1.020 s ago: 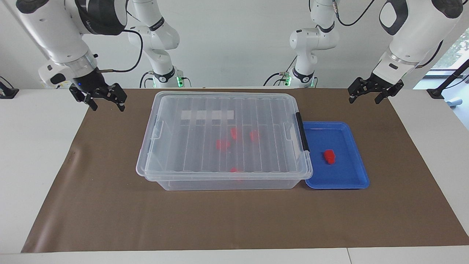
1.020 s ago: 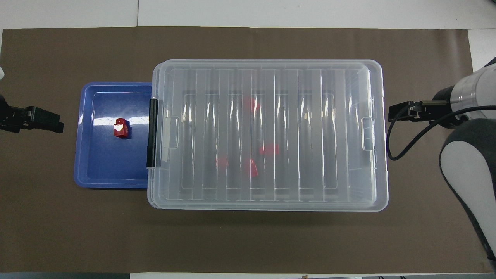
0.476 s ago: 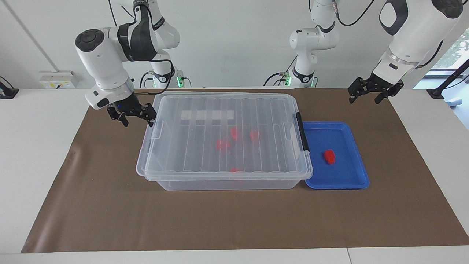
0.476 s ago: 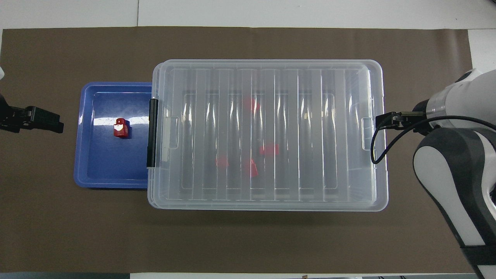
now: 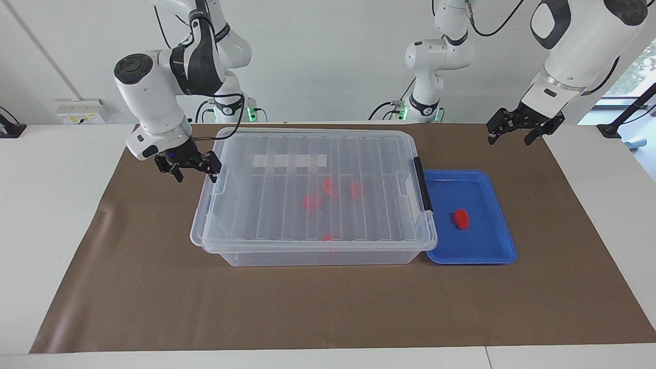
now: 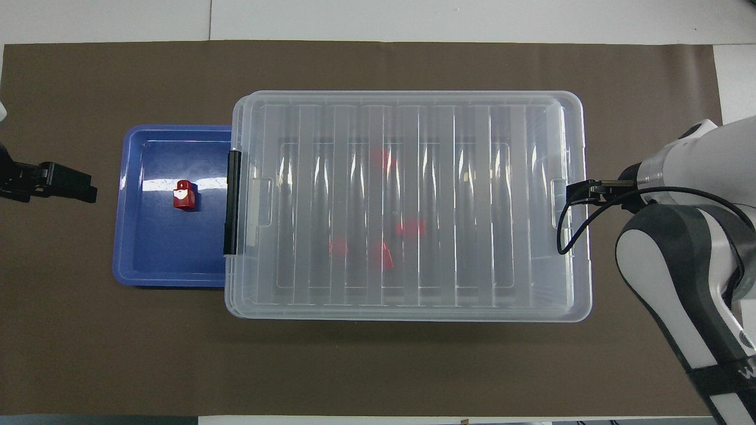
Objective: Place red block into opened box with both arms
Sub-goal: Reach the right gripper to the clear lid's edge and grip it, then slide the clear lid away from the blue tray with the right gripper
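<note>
A red block [image 5: 460, 218] [image 6: 183, 195] lies alone in the blue tray [image 5: 471, 259] [image 6: 171, 278]. The clear box [image 5: 307, 256] [image 6: 472, 177] stands mid-mat beside the tray with its ribbed lid on it, and several more red blocks [image 5: 311, 202] [image 6: 409, 228] show through the lid. My right gripper [image 5: 195, 171] [image 6: 572, 192] is open, low at the box's end toward the right arm's end, one fingertip over the lid's edge. Out over the mat past the tray, my left gripper [image 5: 510, 138] [image 6: 88, 189] hangs open and empty, waiting.
A black latch handle [image 5: 423, 184] [image 6: 232, 200] clips the lid at the tray end. The box and tray sit on a brown mat [image 5: 328, 307]. The right arm's cable [image 6: 570, 236] loops over the lid's end.
The right arm came down to the box's end. The left arm, the box and the blocks have not moved.
</note>
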Robot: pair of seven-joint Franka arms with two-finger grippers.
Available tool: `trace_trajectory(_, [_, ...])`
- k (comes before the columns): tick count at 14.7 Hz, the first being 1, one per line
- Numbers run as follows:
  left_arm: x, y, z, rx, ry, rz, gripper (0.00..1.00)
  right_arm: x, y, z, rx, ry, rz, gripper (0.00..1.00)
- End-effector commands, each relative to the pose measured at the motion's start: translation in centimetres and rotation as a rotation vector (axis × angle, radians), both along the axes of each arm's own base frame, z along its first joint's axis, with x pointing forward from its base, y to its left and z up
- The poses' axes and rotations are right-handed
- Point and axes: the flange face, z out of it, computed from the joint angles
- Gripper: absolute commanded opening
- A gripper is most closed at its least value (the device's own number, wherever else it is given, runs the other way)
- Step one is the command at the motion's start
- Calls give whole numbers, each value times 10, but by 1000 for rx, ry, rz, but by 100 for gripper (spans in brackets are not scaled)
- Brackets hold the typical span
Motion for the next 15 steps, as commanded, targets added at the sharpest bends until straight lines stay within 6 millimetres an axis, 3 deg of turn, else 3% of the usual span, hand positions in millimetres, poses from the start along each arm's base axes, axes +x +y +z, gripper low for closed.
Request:
trace_trajectory(1, [-7,2,2,-7,3,-7,100,-6,-15,-6,10,-11,17,100])
trace_trajectory(10, [-7,2,2,-7,3,-7,100,-9,-57,-13,-4,-24,77,100])
trace_trajectory(15, [-7,2,2,-7,3,-7,100,-11,-102,-12,-13,-30,143,100])
